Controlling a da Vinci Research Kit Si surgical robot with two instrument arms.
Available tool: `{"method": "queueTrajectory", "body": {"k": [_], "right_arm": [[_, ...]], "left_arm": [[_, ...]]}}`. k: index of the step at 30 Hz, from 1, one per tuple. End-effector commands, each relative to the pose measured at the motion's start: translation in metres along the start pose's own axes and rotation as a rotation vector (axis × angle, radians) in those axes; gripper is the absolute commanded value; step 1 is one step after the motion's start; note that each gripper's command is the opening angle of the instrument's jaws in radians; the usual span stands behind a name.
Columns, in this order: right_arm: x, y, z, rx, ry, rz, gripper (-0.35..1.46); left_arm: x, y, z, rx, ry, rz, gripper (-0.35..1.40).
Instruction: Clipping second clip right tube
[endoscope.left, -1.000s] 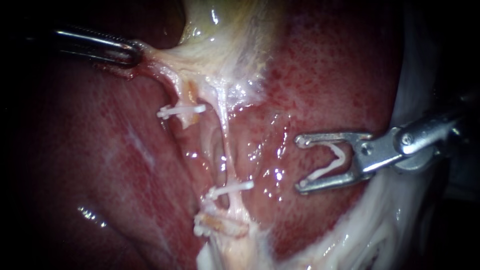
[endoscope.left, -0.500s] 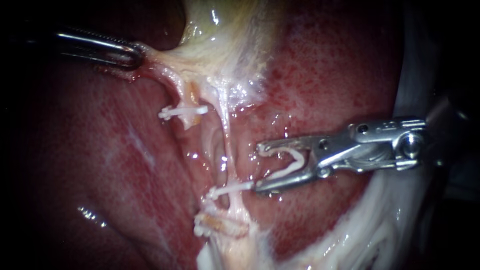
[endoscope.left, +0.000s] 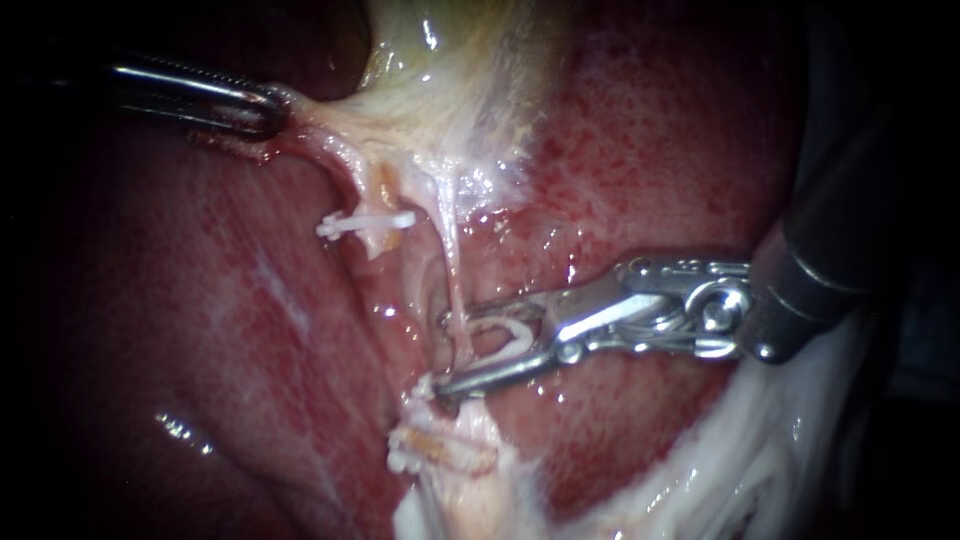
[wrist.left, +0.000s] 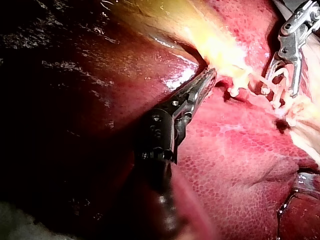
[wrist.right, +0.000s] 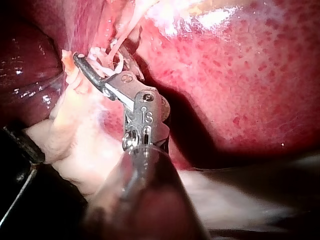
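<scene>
The right instrument (endoscope.left: 447, 352) reaches in from the right, its jaws standing apart with an open white clip (endoscope.left: 505, 335) seated between them, straddling the right tube (endoscope.left: 452, 265). The left instrument (endoscope.left: 262, 110) clamps pale gallbladder tissue (endoscope.left: 330, 125) at far left.

The slender dark-metal left instrument (endoscope.left: 272, 110) lay nearly level, its pincer clamped on pale tissue (endoscope.left: 330, 125). The silver hinged right instrument (endoscope.left: 447, 352) pointed leftward, its pincer spread, holding a white clip (endoscope.left: 515, 335).
</scene>
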Motion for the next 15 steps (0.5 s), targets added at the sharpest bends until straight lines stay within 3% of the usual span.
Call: {"method": "queueTrajectory", "body": {"k": [1, 9, 15], "right_arm": [[0.0001, -0.0001, 0.0, 0.017, 0.017, 0.006, 0.49], [0.0011, -0.0017, 0.0004, 0.164, 0.097, 0.055, 0.48], [0.0019, -0.0026, 0.0002, 0.189, 0.094, 0.059, 0.42]], "left_arm": [[0.0, 0.0, 0.0, -0.001, 0.0, 0.0, -0.35], [0.0, -0.0001, 0.0001, -0.001, 0.0, 0.0, -0.35], [0.0, -0.0002, 0.0001, -0.001, 0.0, 0.001, -0.35]]}}
